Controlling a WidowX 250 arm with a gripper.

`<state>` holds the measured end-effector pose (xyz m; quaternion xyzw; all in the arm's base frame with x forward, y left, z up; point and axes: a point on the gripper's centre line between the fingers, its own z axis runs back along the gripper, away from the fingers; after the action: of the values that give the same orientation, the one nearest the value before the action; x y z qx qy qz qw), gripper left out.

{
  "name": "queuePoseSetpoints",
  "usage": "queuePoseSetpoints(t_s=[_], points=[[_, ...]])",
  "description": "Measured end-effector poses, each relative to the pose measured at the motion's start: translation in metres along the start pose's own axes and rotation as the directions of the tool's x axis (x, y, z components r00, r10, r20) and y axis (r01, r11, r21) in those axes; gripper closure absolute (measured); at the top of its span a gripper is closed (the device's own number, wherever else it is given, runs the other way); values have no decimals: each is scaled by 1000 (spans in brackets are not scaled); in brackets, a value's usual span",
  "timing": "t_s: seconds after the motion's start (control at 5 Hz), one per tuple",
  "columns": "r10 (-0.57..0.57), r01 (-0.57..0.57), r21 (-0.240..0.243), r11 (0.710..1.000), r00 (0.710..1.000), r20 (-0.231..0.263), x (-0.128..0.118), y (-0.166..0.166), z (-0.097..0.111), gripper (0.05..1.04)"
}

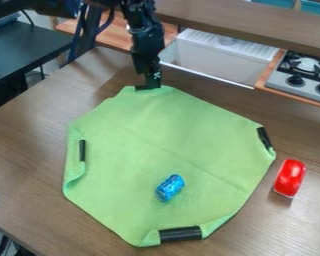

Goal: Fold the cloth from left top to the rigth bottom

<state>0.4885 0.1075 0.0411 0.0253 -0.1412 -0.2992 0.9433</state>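
The black gripper [150, 79] hangs down at the top corner of the green cloth [136, 130], its lower end meeting the cloth's edge. The cloth lies mostly flat on the wooden table, its corners turned in or covered by black strips at the left, right and bottom. Another dark piece lies right under the gripper, and where it ends and the gripper begins is hard to make out. A blue can [169, 188] lies on its side on the cloth, right of centre and low.
Just right of the cloth, a red object [289, 178] sits on the table [22, 185]. Behind the table's far edge stand a white sink [216, 57] and a stove [303, 75] with black burners. A dark surface [29, 47] is at the upper left.
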Motion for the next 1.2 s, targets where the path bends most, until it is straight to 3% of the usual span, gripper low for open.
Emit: queuePoseSetpoints(t_s=[0.2,0.4,0.8,1.0,1.2], points=[[1,-1,5,1000,1000,-26,-4,0,-5,128],[-8,8,-8,1000,998,-69,-7,-8,-20,349],[-19,20,13,1000,997,-74,-8,-15,-23,881],[-27,27,-14,1000,999,-43,-14,-28,-17,989],[-72,72,-22,997,997,15,-28,-56,15,1023]])
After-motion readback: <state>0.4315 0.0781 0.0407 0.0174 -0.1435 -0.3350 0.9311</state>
